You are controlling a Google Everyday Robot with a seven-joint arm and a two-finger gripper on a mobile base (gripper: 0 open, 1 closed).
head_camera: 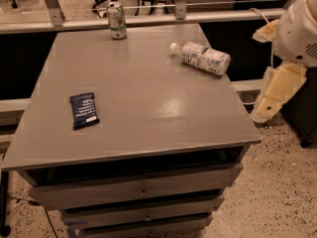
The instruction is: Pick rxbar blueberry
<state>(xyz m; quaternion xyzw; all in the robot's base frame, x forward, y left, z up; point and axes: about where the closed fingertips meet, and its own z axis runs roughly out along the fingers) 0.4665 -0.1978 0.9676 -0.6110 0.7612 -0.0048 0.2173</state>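
Observation:
The rxbar blueberry is a flat dark navy wrapper with white text. It lies flat on the left part of the grey table top, near the left edge. My arm hangs beside the table's right edge, off the table. My gripper is at the arm's cream-coloured lower end, above table height and far to the right of the bar. It holds nothing that I can see.
A clear plastic bottle with a white label lies on its side at the back right of the table. A green-and-white can stands at the back edge. Drawers sit under the top. A rail and office chairs stand behind.

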